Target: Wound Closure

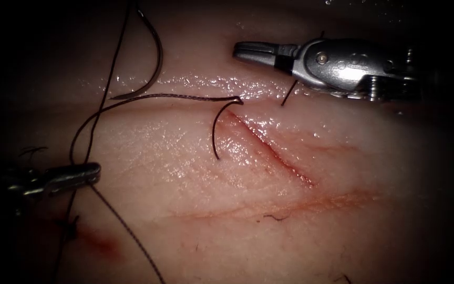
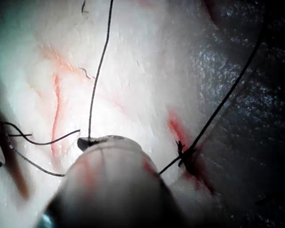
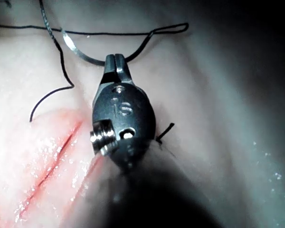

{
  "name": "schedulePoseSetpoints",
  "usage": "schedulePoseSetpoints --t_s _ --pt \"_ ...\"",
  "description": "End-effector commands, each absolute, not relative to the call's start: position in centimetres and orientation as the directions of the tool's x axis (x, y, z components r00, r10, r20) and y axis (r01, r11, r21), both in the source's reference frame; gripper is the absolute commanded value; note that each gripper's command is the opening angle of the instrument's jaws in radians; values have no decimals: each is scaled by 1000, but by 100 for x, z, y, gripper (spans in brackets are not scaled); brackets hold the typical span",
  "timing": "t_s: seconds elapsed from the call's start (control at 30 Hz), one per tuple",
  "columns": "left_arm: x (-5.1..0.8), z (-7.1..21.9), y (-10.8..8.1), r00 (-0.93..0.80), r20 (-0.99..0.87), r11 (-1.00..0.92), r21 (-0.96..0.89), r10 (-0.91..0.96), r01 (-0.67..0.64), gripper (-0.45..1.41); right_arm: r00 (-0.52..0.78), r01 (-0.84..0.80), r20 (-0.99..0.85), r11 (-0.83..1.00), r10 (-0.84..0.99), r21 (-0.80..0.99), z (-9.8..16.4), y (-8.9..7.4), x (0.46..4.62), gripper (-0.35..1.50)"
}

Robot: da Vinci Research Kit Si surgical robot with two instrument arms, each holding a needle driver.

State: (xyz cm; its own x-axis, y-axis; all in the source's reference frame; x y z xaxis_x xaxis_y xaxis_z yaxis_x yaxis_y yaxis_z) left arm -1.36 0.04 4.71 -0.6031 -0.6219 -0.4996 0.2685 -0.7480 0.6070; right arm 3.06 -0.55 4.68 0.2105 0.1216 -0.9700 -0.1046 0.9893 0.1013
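Our left gripper [image 1: 93,171] pinches the thread [image 1: 127,102], our right gripper [image 1: 243,51] sits closed, empty, and the needle [image 1: 151,58] lies free on the tissue [image 1: 185,179].

needle [image 1: 151,50]: curved, lying free on tissue [image 1: 195,173], upper left of cut [image 1: 269,150] | thread [image 1: 174,97]: looped

The endoscope looks down at the cut [image 1: 269,150] from above and in front; both wrist cameras look along their shafts, very close, sharing it.
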Motion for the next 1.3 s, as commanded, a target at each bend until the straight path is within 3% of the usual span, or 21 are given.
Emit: schedulePoseSetpoints --t_s 0.03,0.7,1.23,1.27,1.3 --pt "-143 478 5 -604 -509 -756 601 -613 260 -45 198 -84 -975 993 99 84 483 -64 327 -35" --pt "-185 564 49 -613 -538 -790 557 -579 256 -45 46 -18 -989 990 138 137 445 -86 350 -35" --pt "-233 573 42 -589 -556 -798 523 -586 301 -45 -8 -92 -993 989 119 119 443 -96 385 -35" --pt "-234 572 40 -591 -559 -801 518 -582 299 -45 -2 -105 -993 987 119 119 443 -95 386 -33" --pt "-235 570 38 -589 -555 -798 518 -587 307 -45 3 -112 -993 987 120 119 444 -95 387 -18"
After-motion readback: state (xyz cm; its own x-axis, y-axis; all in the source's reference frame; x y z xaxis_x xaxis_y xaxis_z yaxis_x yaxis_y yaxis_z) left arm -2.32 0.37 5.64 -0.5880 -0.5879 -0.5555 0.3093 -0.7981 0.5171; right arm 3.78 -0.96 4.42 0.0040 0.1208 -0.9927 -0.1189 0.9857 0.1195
